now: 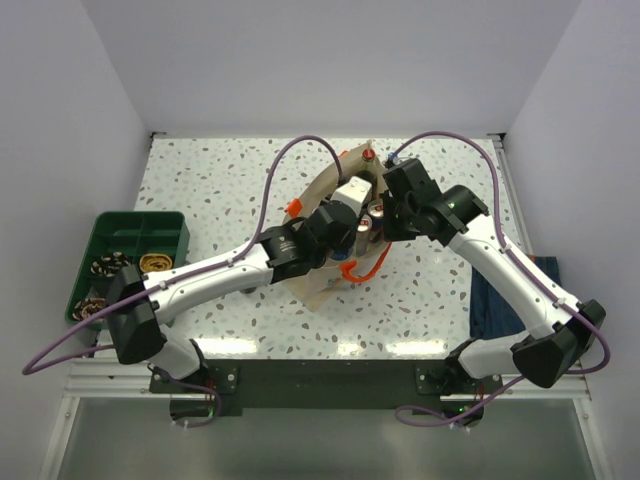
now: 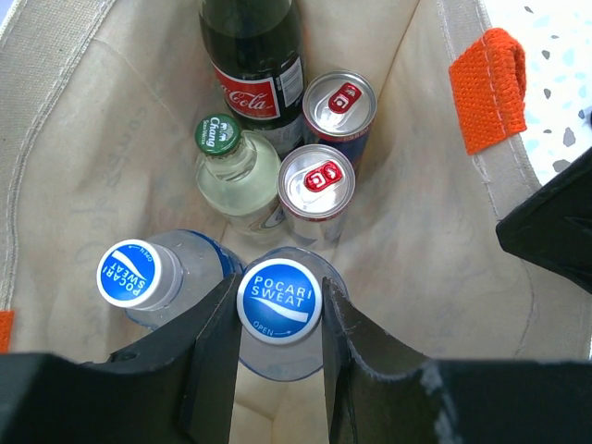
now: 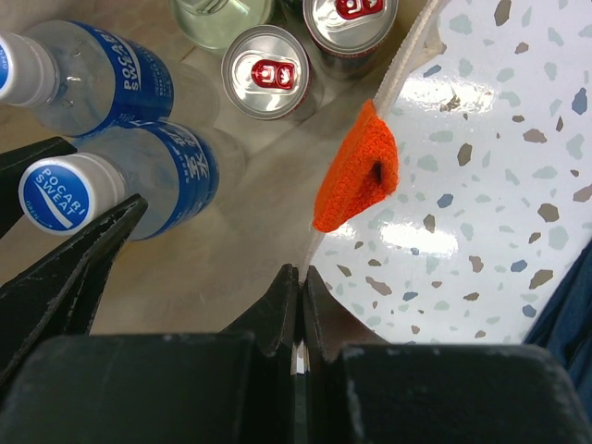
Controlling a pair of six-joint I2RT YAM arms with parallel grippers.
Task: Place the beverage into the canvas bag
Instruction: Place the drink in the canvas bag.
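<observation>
Canvas bag [image 1: 318, 293], beige with orange straps, stands open at the middle of a speckled white table [image 1: 200, 180], and both robot arms reach into its mouth.

The left end effector [image 2: 279, 298] is inside the bag. Its two black fingers [image 2: 215, 338] clamp either side of a Pocari Sweat bottle [image 2: 277, 361], just under its blue and white cap. The bottle is upright, its cap about level with the bag's rim, near the wall closest to the arms. Whether its base touches the bag's floor cannot be told.

The right end effector [image 3: 301, 277] is closed, pinching the thin canvas rim on the bag's right side, just beside an orange strap tab [image 3: 356, 171].

Other drinks stand inside the bag. A second Pocari Sweat bottle [image 2: 139, 273] is just beside the held one. Farther in are a clear bottle with a green cap [image 2: 231, 166], two silver cans with red tabs [image 2: 338, 102], and a dark Coca-Cola bottle [image 2: 254, 65] against the far wall.

Well apart from the bag, on its left, sits a green compartment tray [image 1: 135, 228]. A dark blue cloth [image 1: 500, 300] lies on the bag's right.
</observation>
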